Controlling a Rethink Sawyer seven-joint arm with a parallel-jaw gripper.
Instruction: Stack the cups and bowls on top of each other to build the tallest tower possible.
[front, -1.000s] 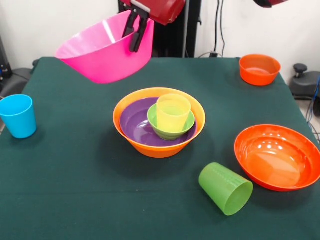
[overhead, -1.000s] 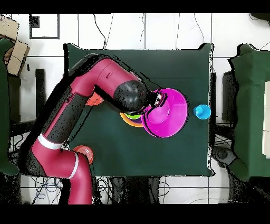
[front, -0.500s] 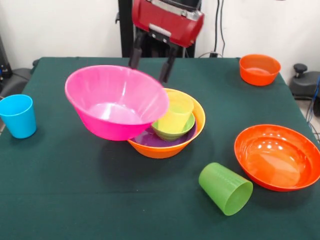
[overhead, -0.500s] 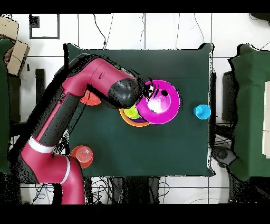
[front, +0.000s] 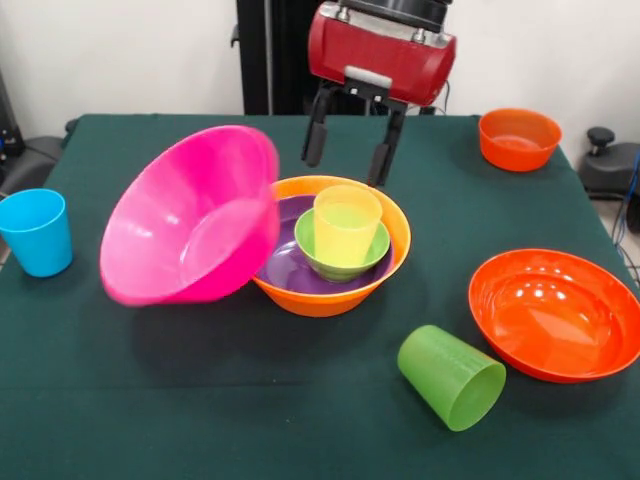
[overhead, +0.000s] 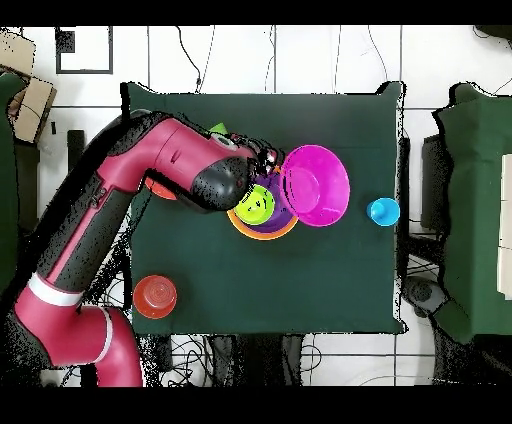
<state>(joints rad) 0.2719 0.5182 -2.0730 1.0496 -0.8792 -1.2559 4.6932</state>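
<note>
The tower stands mid-table: a large orange bowl (front: 398, 232) holds a purple bowl (front: 278, 252), a small green bowl (front: 372, 251) and a yellow cup (front: 347, 222). A large pink bowl (front: 170, 222) is tipped on its side with its mouth facing up and to the left. It leans against the tower's left side, and nothing holds it. My gripper (front: 350, 142) hangs open and empty well above the tower's near rim. From above, the pink bowl (overhead: 315, 186) sits beside the tower (overhead: 268, 228).
A blue cup (front: 37, 230) stands at the left edge. A green cup (front: 450, 377) lies on its side at the front right. A wide red-orange bowl (front: 555, 312) sits at the right and a small orange bowl (front: 518, 138) at the far right corner.
The gripper let go of the pink bowl and opened. The bowl dropped and tipped onto its side left of the tower. The gripper shifted right, over the tower.
</note>
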